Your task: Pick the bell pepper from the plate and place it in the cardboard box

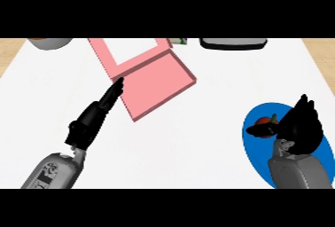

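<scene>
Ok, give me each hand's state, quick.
Left hand: open, fingers straight, holding nothing.
Right hand: open over the plate, thumb beside the bell pepper.

Red pepper (262, 121), blue plate (252, 148), pink box (157, 84)

White counter (196, 146), pale bowl (51, 42) top left, dark flat object (233, 43) top right

On my feed the two arms match in build. The left forearm (56, 170) is a rounded grey shell with a paler panel that carries small dark markings. A narrow light wrist piece joins it to the left hand (91, 119), which is plain black with slim, tapering fingers (114, 91). The right forearm (300, 174) is a darker grey, blocky casing. The right hand (302, 126) is the same black, with a jagged outline.
</scene>
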`<state>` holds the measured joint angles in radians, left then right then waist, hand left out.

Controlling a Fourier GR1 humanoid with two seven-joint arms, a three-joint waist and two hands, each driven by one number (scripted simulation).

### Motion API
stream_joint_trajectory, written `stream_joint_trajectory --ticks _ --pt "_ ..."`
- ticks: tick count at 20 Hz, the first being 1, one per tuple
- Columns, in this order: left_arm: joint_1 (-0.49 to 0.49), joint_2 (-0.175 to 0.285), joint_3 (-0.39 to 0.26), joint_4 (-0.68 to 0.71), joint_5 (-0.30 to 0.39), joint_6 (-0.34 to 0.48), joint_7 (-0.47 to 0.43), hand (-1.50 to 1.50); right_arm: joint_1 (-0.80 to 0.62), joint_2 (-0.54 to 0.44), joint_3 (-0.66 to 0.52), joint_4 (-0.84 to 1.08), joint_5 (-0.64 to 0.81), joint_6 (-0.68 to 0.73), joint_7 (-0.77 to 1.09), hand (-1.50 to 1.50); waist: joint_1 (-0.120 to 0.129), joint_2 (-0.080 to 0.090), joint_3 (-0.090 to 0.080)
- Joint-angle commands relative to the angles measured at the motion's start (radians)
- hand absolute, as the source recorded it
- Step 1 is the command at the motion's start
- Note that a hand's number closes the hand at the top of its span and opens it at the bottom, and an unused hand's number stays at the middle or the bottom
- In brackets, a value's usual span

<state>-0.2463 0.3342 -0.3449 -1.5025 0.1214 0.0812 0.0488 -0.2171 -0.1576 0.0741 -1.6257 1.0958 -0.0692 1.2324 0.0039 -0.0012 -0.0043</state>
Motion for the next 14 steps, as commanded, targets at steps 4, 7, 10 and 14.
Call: stream_joint_trajectory --ticks 4,7,10,14 --pt "-0.012 -0.001 0.024 0.010 -0.005 -0.017 -0.007 0.00 -0.045 0.079 -0.088 0.062 0.029 0.141 0.182 -1.50 -0.005 0.002 0.003" --pt "-0.024 -0.027 0.025 0.025 -0.008 -0.018 0.010 0.00 -0.077 0.119 -0.112 0.112 0.081 0.108 0.163 -1.50 -0.003 0.003 0.004" --pt "-0.010 -0.028 0.041 0.007 -0.014 -0.025 0.022 0.00 -0.035 0.120 -0.115 -0.001 0.112 0.161 0.141 -1.50 -0.007 -0.001 0.004" --pt "0.053 -0.039 0.022 -0.042 -0.044 -0.015 0.007 0.00 0.004 0.105 -0.192 0.102 0.113 0.099 0.011 -1.50 -0.002 0.000 0.004"
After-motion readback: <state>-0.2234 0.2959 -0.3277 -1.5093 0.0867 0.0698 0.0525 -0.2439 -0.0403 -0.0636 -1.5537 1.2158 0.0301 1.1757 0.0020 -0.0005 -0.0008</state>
